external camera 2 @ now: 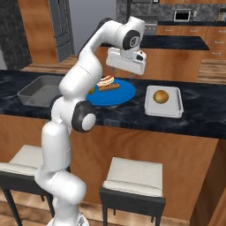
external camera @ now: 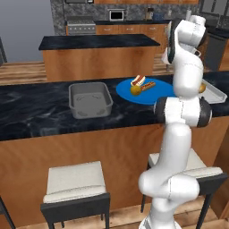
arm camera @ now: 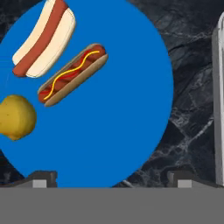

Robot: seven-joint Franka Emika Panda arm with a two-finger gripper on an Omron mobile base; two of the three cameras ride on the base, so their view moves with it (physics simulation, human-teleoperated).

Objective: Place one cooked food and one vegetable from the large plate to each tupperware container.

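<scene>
Two hot dogs (arm camera: 72,74) & a yellow veg (arm camera: 16,117) sit on the plate (arm camera: 113,131); brown veg (external camera 2: 161,96) already in the tray (external camera 2: 176,110), tub (external camera: 89,99) empty. Tool (arm camera: 109,178) hovers over the plate, jaws spread, holding nothing. Next, I'd say: centre over the mustard dog, line jaws across its width, drop straight, avoid nudging its neighbour.

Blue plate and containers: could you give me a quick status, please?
Gripper open, empty, above the blue plate. Two hot dogs and yellow vegetable on plate. Brown vegetable in pale tray; grey tub empty. Nothing in the way.
</scene>
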